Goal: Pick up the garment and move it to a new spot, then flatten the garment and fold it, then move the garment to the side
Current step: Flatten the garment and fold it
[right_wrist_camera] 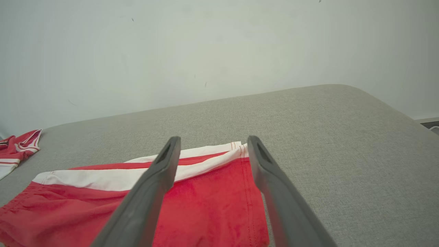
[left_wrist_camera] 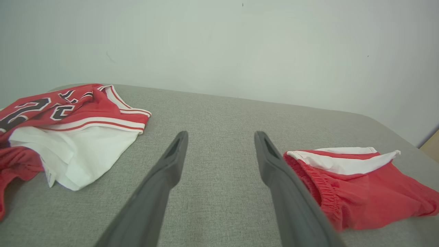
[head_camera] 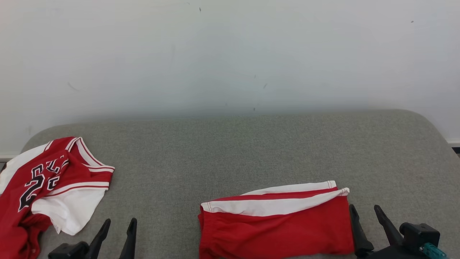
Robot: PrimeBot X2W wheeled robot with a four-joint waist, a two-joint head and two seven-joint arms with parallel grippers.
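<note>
Currently left gripper [head_camera: 120, 221] and right gripper [head_camera: 364, 207] are pointing forward, low over the grey cushion [head_camera: 230, 151], fingers spread wide and gripping nothing, with the folded red shorts [head_camera: 280, 230] lying left of and partly beneath the right gripper and the crumpled jersey [head_camera: 54, 180] lying left of the left gripper.

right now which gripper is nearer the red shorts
Right. The right gripper is beside the red shorts, at their right edge; the left gripper is apart, on their left.
</note>
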